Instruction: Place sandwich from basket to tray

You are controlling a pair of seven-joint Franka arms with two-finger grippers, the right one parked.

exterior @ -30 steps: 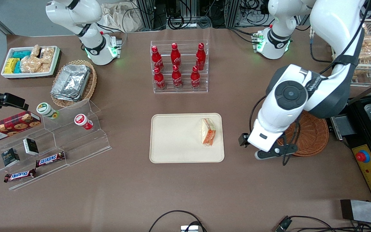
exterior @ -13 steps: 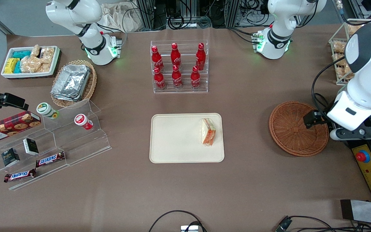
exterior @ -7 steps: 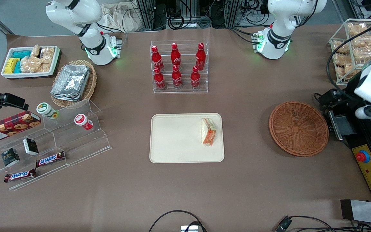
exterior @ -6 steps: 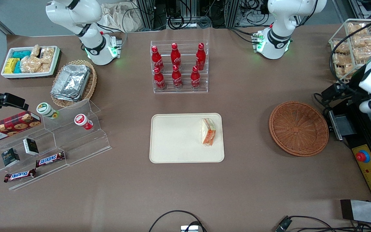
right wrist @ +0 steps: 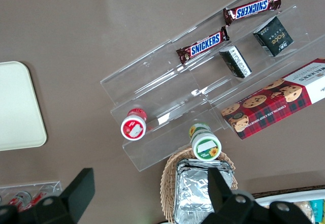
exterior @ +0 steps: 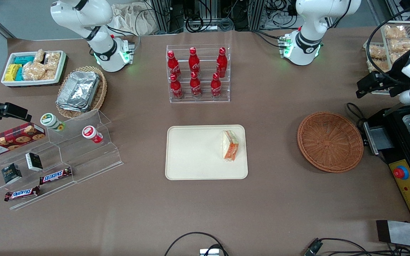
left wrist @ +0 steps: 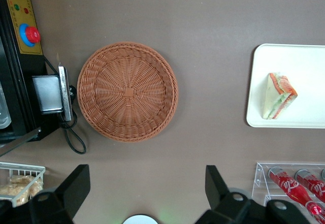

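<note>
The sandwich (exterior: 230, 145) lies on the cream tray (exterior: 194, 153), near the tray's end that faces the basket; it also shows in the left wrist view (left wrist: 278, 96) on the tray (left wrist: 304, 61). The reddish-brown wicker basket (exterior: 330, 141) is empty and shows in the left wrist view too (left wrist: 127, 91). My left gripper (exterior: 370, 84) hangs high above the table at the working arm's end, farther from the front camera than the basket. Its fingers (left wrist: 76, 185) stand wide apart with nothing between them; the gripper (left wrist: 147, 186) is open.
A clear rack of red cola bottles (exterior: 198, 73) stands farther from the camera than the tray. A wire rack of bagged snacks (exterior: 392, 39) and a black machine with a red button (exterior: 400, 172) sit at the working arm's end. Snack shelves (exterior: 53, 156) and a foil-container basket (exterior: 80, 91) lie toward the parked arm's end.
My left arm has swung away from above the basket, rising and moving farther from the front camera toward the table's end. The sandwich, tray and basket have not moved.
</note>
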